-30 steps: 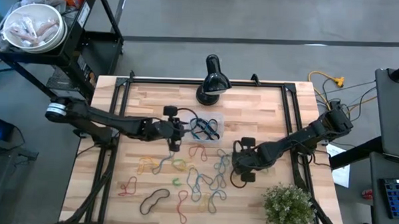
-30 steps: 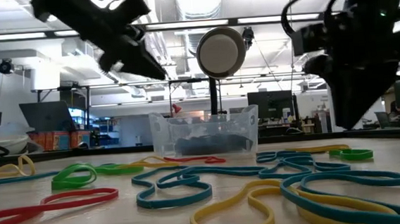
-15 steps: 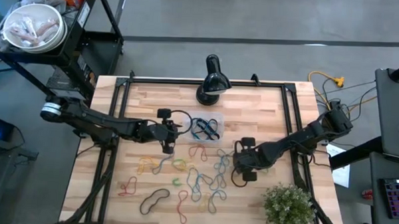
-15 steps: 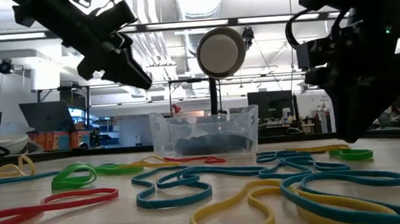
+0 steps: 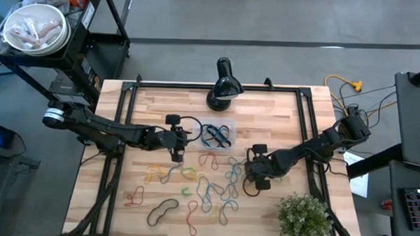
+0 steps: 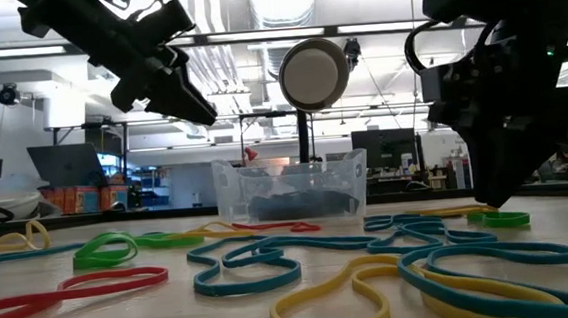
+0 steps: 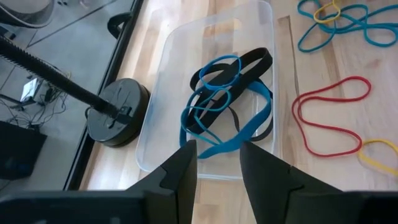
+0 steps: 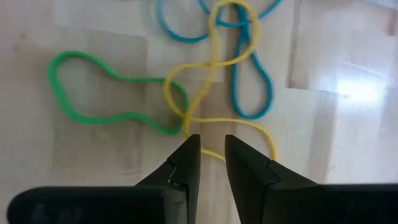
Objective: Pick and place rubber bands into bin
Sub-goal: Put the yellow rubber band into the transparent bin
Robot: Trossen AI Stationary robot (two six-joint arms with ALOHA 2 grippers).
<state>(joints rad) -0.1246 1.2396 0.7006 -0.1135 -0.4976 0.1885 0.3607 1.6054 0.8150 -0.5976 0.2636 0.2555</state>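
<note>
Clear plastic bin [image 5: 217, 136]: on the wooden table [image 5: 280, 106] in front of the black lamp base [image 5: 220, 97]; holds blue and black rubber bands [image 7: 227, 102].

Loose rubber bands [image 5: 207, 188]: scattered across the table's near half.

Left gripper [image 7: 214, 155]: raised beside the bin, fingers slightly apart, empty.

Right gripper [image 8: 211, 149]: low over a yellow band [image 8: 214, 81] beside a green band [image 8: 109, 93], fingers narrowly parted, nothing gripped.

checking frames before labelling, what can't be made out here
- High view: the right gripper's fingertips are covered by its own body, so contact with the rubber bands is hidden.
- Low view: the bin holds only a dark blur.
- Right wrist view: the yellow band runs behind the fingers.
</note>
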